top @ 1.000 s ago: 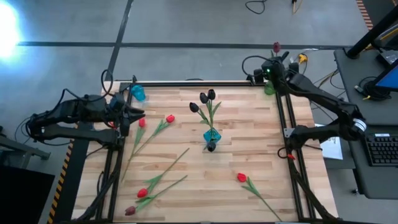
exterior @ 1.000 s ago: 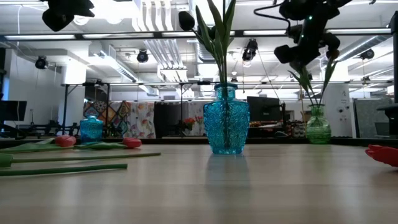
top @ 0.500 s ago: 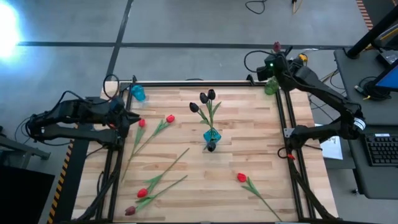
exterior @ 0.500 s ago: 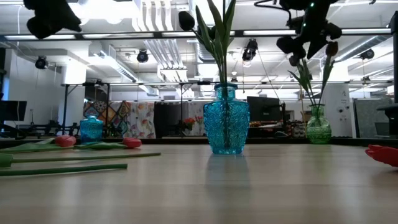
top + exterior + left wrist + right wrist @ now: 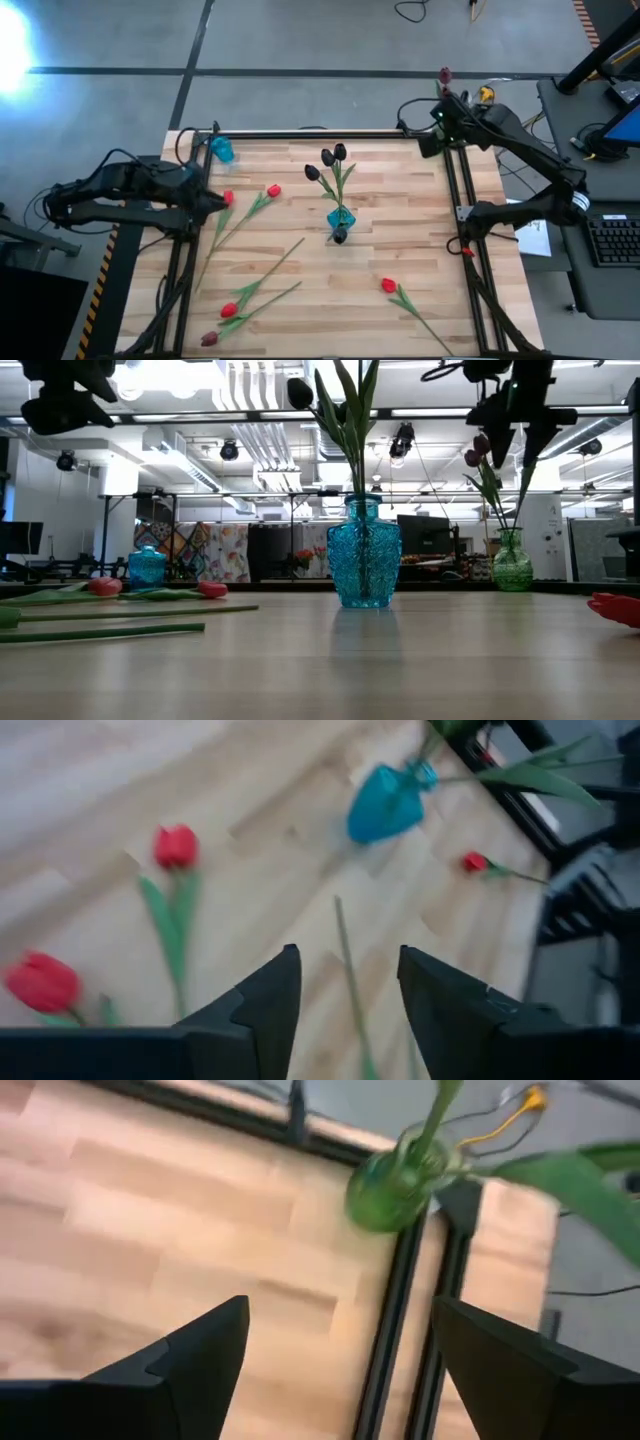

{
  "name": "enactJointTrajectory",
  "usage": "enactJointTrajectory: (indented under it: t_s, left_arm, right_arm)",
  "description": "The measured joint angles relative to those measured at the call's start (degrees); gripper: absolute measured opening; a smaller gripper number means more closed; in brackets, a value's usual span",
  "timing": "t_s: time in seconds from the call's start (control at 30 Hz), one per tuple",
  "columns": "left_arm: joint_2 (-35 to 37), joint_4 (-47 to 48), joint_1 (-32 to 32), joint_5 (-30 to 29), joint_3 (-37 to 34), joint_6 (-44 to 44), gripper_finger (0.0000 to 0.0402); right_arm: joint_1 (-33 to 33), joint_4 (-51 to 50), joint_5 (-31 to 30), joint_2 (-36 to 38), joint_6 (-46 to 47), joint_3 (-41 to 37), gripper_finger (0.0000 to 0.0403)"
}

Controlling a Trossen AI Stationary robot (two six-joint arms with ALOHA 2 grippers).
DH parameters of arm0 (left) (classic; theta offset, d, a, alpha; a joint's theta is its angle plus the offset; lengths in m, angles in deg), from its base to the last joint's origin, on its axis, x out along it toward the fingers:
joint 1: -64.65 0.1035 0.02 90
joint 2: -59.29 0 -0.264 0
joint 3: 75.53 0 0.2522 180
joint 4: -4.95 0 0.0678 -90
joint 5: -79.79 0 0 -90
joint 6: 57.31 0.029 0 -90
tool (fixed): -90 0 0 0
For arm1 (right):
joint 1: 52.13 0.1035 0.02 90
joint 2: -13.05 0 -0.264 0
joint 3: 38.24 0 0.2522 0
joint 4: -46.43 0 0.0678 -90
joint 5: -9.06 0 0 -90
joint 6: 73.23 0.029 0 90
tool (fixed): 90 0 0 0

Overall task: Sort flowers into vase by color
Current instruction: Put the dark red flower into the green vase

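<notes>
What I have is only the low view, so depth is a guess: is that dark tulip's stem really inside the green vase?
Observer: Yes. The right wrist view shows a green stem going down into the green vase.
Operator: Is the right hand holding it?
Observer: No. The right hand is open, with nothing between its fingers.
Operator: And the left hand?
Observer: In the high view the left hand hovers beside a red tulip lying at the left side of the table. It is open.
</notes>
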Motion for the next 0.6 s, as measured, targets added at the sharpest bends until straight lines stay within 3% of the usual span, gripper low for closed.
enactJointTrajectory:
  t_s: [0.17, 0.3, 0.43, 0.6]
  left_arm:
    - [-1.44, -0.65, -1.46, 5.99, -0.13, -7.36, 0.0159]
    - [-3.53, -2.06, -5.5, 7.27, -1.1, -11.84, 0.0143]
    - [-5.97, -8.45, -12.88, 10.1, -3.78, -20.0, 0.0126]
    - [-11.43, -21.36, -24.18, 6.86, -7.21, -25.67, 0.011]
  right_arm:
    - [5.59, 1.31, 0.32, 5.42, -0.68, 0.09, 0.0303]
    - [12.56, 6.55, 0.31, 10.32, -0.08, 0.02, 0.0294]
    - [20.47, 12.52, 0.34, 12.73, 0.34, -0.11, 0.0285]
    - [32.54, 13.56, 0.39, 12.57, 2.46, -0.22, 0.0272]
